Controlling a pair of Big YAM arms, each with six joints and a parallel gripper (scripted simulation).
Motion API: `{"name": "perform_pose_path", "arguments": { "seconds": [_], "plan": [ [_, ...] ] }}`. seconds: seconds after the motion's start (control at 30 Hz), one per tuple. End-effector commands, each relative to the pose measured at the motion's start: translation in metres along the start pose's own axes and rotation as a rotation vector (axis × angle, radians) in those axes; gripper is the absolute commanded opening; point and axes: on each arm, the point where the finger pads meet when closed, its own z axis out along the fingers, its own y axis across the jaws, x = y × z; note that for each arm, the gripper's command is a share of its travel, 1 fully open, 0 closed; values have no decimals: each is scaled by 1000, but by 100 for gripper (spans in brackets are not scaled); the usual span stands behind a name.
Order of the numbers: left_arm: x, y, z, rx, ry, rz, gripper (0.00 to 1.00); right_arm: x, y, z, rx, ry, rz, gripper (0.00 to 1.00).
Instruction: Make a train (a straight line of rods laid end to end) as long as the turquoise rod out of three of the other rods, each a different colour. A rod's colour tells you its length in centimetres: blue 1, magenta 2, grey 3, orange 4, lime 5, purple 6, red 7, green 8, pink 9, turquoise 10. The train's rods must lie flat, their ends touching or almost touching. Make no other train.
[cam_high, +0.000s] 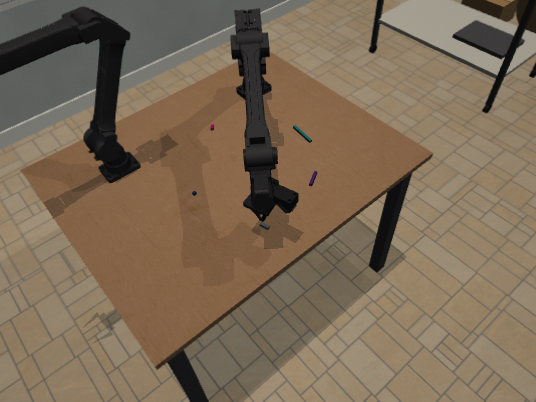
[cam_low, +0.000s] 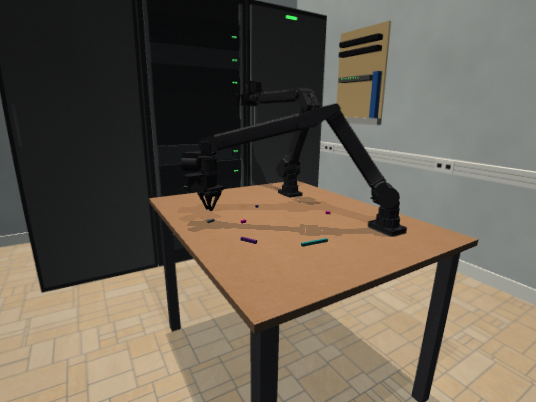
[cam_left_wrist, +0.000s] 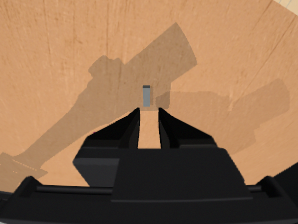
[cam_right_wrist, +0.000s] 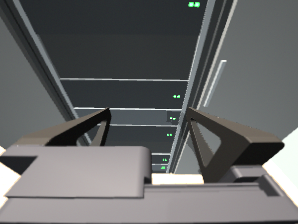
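Observation:
The turquoise rod (cam_high: 302, 133) (cam_low: 314, 242) lies flat near the table's right side. A purple rod (cam_high: 313, 178) (cam_low: 248, 240) lies nearby. A small grey rod (cam_high: 264, 226) (cam_low: 210, 220) (cam_left_wrist: 146, 95) lies near the table edge. My left gripper (cam_high: 261, 216) (cam_low: 210, 207) (cam_left_wrist: 149, 112) hangs just above the table right beside the grey rod, its fingers narrowly apart with nothing between them. A magenta rod (cam_high: 212, 127) (cam_low: 328, 212), a second magenta piece (cam_low: 243, 220) and a blue cube (cam_high: 194, 192) (cam_low: 256, 205) lie apart. My right gripper (cam_right_wrist: 148, 111) is wide open, held high, facing the dark cabinet.
The table edge (cam_high: 310, 245) runs close to the grey rod. The right arm's base (cam_high: 119, 167) stands partway along the table's far left edge. A black server cabinet (cam_low: 75, 125) stands behind the table.

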Motion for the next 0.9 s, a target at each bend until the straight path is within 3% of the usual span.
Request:
{"name": "perform_pose_path", "arguments": {
  "seconds": [0.0, 0.87],
  "plan": [
    [0, 3, 31, -26, 20, 5, 23, -12, -9, -4, 19, -35, 12, 100],
    [1, 4, 41, -31, 23, 5, 23, -12, -9, -4, 19, -35, 12, 100]
  ]
}}
